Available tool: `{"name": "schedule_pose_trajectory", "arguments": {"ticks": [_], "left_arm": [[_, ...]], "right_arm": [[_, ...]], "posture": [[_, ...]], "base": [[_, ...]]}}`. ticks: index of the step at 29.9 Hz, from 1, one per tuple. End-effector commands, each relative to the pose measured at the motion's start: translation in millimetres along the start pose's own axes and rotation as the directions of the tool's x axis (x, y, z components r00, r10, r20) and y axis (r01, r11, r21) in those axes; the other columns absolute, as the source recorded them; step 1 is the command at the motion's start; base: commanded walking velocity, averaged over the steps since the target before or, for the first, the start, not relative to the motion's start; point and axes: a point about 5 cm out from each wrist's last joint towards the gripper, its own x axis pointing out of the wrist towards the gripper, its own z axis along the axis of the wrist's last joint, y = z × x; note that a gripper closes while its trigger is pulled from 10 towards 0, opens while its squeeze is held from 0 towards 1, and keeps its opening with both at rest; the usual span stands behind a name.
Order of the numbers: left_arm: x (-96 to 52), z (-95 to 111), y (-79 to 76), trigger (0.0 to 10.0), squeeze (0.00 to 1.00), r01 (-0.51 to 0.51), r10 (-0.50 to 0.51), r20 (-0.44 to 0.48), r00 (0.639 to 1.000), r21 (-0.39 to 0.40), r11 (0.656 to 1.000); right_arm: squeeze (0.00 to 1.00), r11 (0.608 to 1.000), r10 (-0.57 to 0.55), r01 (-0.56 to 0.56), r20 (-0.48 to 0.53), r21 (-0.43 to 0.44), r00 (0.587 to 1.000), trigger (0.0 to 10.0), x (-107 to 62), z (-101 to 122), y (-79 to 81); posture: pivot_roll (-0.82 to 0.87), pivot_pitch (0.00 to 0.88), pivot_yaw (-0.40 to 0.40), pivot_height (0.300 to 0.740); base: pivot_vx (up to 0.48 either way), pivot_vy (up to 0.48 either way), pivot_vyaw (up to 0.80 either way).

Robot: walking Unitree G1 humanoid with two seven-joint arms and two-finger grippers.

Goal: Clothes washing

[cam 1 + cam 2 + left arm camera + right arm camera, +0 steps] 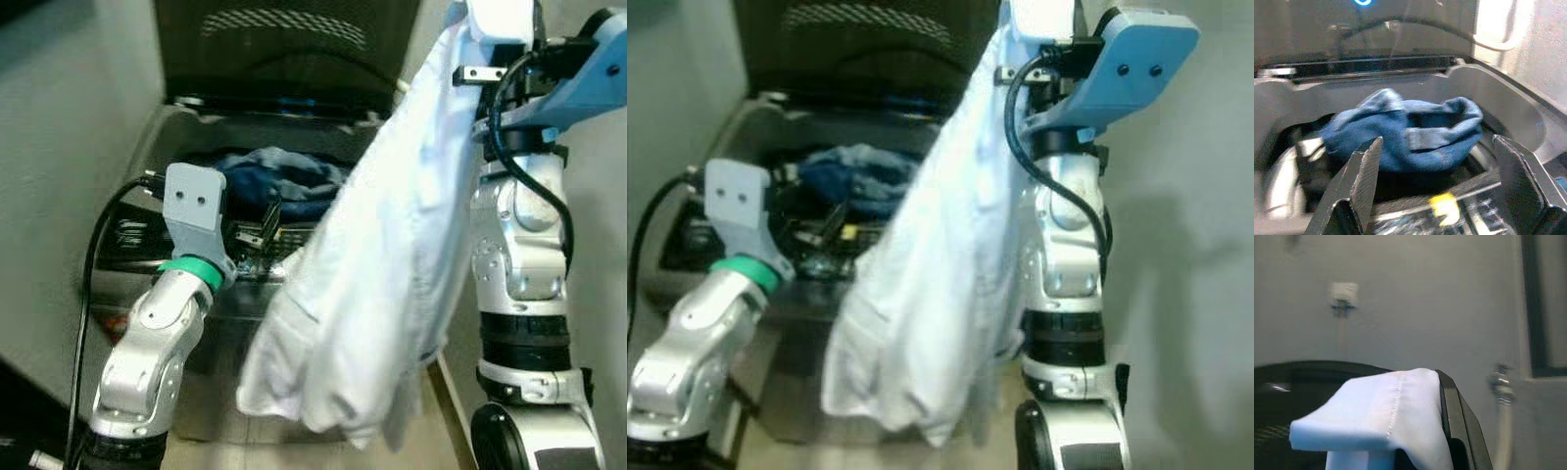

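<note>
A top-loading washing machine stands before me with its lid up. Blue clothes lie bunched in its drum, seen close in the left wrist view as blue clothes. My left gripper is open just above the machine's front edge, short of the blue clothes. My right gripper is raised high at the right and shut on a white shirt. The shirt hangs down long beside the machine's right edge; its folded hem lies against one black finger.
The control panel runs along the machine's front edge under my left arm. A grey wall closes in on the left. Another wall stands to the right, with a socket and a hose fitting on it.
</note>
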Motion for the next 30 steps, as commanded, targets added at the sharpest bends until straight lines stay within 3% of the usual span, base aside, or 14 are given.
{"name": "schedule_pose_trajectory", "arguments": {"ticks": [1, 13, 16, 18, 20, 23, 30], "left_arm": [[-0.4, -4, -3.6, 10.0, 0.0, 0.016, -0.016, -0.013, 1.0, 0.0, 1.0], [-0.5, -1, -1.5, 10.0, 0.0, -0.008, 0.008, 0.01, 1.0, 0.003, 1.0], [-1.0, 3, -0.9, 10.0, 0.0, -0.026, 0.025, 0.05, 0.998, 0.026, 0.999], [-1.9, 6, -2.8, 10.0, 0.0, -0.04, 0.036, 0.081, 0.996, 0.048, 0.998], [-1.9, 6, -2.8, 10.0, 0.0, -0.04, 0.036, 0.081, 0.996, 0.048, 0.998], [-1.9, 8, -1.8, 10.0, 0.0, -0.071, 0.065, 0.096, 0.993, 0.062, 0.996], [-1.5, 11, 3.0, 10.0, 0.0, -0.115, 0.106, 0.112, 0.988, 0.079, 0.99]], "right_arm": [[0.0, 1.0, -0.02, 0.02, 0.039, 0.005, 0.999, 10.0, 2.6, 8, -4.9], [0.0, 0.998, 0.046, -0.047, 0.021, 0.036, 0.999, 10.0, 3.4, 6, 5.0], [0.0, 0.972, 0.233, -0.231, -0.037, 0.054, 0.972, 10.0, -6.6, -5, 28.4], [0.0, 0.946, 0.309, -0.294, -0.103, 0.139, 0.945, 10.0, -18.5, -17, 41.1], [0.0, 0.946, 0.309, -0.294, -0.103, 0.139, 0.945, 10.0, -18.5, -17, 41.1], [0.0, 0.94, 0.287, -0.243, -0.168, 0.24, 0.943, 10.0, -26.2, -29, 39.9], [0.0, 0.943, 0.265, -0.212, -0.199, 0.256, 0.943, 10.0, -29.1, -35, 37.0]], "posture": [[0.09, 0.09, 0.004, 0.724], [0.1, 0.079, -0.006, 0.724], [0.1, 0.078, -0.007, 0.724], [0.1, 0.077, -0.01, 0.724], [0.1, 0.077, -0.01, 0.724], [0.1, 0.08, -0.013, 0.724], [0.1, 0.085, -0.012, 0.724]], "base": [[0.0, 0.0, -0.8], [0.0, 0.0, -0.8], [0.0, 0.0, 0.0], [0.0, 0.0, 0.0], [0.0, 0.0, 0.0], [0.0, 0.0, 0.0], [0.0, 0.0, 0.0]]}}
